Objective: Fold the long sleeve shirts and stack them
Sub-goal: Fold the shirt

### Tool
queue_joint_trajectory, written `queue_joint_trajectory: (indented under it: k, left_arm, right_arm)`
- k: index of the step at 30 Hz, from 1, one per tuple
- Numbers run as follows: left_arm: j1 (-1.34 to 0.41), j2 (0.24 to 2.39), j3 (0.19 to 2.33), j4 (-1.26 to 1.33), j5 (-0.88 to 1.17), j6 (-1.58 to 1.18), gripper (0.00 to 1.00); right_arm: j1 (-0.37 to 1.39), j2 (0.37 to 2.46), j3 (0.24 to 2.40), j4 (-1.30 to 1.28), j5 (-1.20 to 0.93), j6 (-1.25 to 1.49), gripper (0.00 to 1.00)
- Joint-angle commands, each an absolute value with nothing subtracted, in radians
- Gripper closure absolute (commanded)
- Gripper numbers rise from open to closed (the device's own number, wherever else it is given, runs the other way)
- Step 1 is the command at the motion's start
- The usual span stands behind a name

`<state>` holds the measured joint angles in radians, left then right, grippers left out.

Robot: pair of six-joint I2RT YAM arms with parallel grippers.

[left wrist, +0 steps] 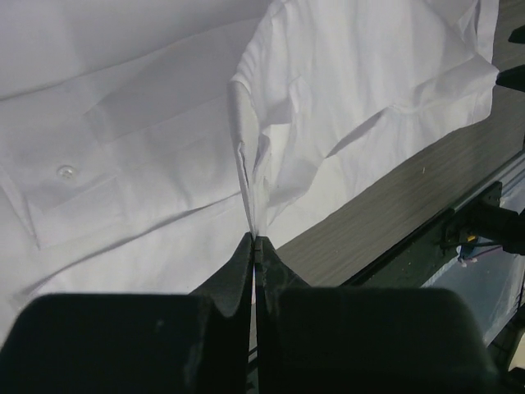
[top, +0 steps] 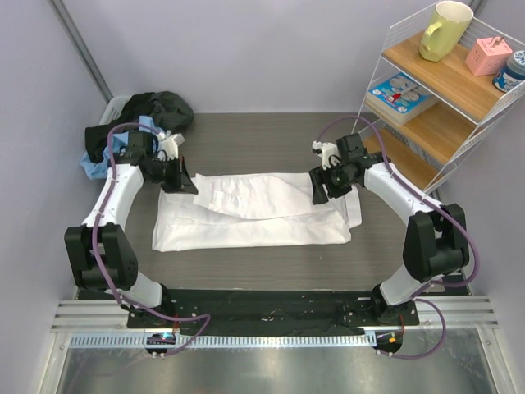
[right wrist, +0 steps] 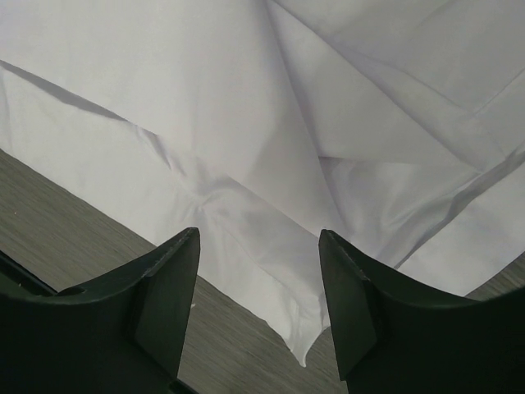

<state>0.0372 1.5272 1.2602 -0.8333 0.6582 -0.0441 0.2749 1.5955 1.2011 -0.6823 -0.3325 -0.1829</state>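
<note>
A white long sleeve shirt (top: 254,212) lies partly folded across the middle of the table. My left gripper (top: 185,182) is at its far left edge, shut on a pinched fold of the white cloth (left wrist: 250,176), which rises from the jaws in the left wrist view. My right gripper (top: 321,187) is open over the shirt's right end. In the right wrist view a corner of the white shirt (right wrist: 271,246) lies between the two spread fingers (right wrist: 168,287), untouched.
A heap of dark and blue clothes (top: 139,119) sits in a bin at the far left corner. A wire shelf (top: 435,98) with a yellow mug, a pink box and a book stands at the far right. The table's wood surface (top: 262,135) shows beyond the shirt.
</note>
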Motion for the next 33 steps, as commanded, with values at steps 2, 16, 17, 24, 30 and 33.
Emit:
queue_joint_trajectory:
  k: [2,16,17,24,30,33]
  left_arm:
    - [0.074,1.511,1.23,-0.844,0.606,-0.008,1.0]
    - [0.112,1.628,1.164,-0.802,0.371,0.089,0.87]
    - [0.115,1.621,1.167,-0.802,0.374,0.094,0.82]
    - [0.113,1.5,1.173,-0.75,0.454,0.212,0.5]
    - [0.114,1.428,1.178,-0.736,0.469,0.282,0.24]
    - [0.114,1.376,1.149,-0.68,0.476,0.305,0.13]
  right_arm:
    - [0.278,1.557,1.18,-0.676,-0.33,-0.195,0.39]
    - [0.294,1.529,1.143,-0.716,-0.33,-0.16,0.65]
    - [0.299,1.525,1.141,-0.722,-0.313,-0.158,0.66]
    - [0.353,1.574,1.1,-0.698,-0.16,-0.179,0.75]
    - [0.354,1.706,1.141,-0.624,-0.02,-0.224,0.77]
    - [0.353,1.791,1.179,-0.595,-0.005,-0.247,0.77]
